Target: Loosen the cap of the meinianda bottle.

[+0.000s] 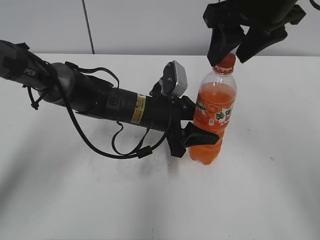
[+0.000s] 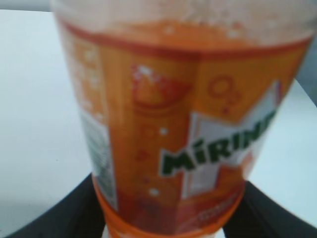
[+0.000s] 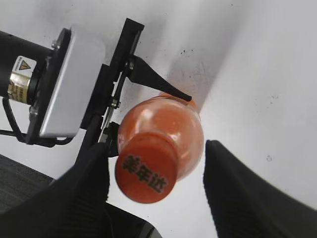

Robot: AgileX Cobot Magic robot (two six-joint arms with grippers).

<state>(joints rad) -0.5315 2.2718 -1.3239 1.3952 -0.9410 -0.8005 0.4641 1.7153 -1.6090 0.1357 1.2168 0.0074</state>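
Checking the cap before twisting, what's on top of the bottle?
An orange cap sits on the bottle, between the right gripper's fingers. The neck threads under it are hidden.

"MIRIN" on bottle label (image 2: 208,148), "美年达" on cap (image 3: 144,174)

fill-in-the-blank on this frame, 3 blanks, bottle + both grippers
1. The left gripper clamps the meinianda bottle around its ____.
2. The bottle stands ____ on the white table.
3. The right gripper straddles the ____ from above, one finger clear of it.
Missing: label; upright; cap
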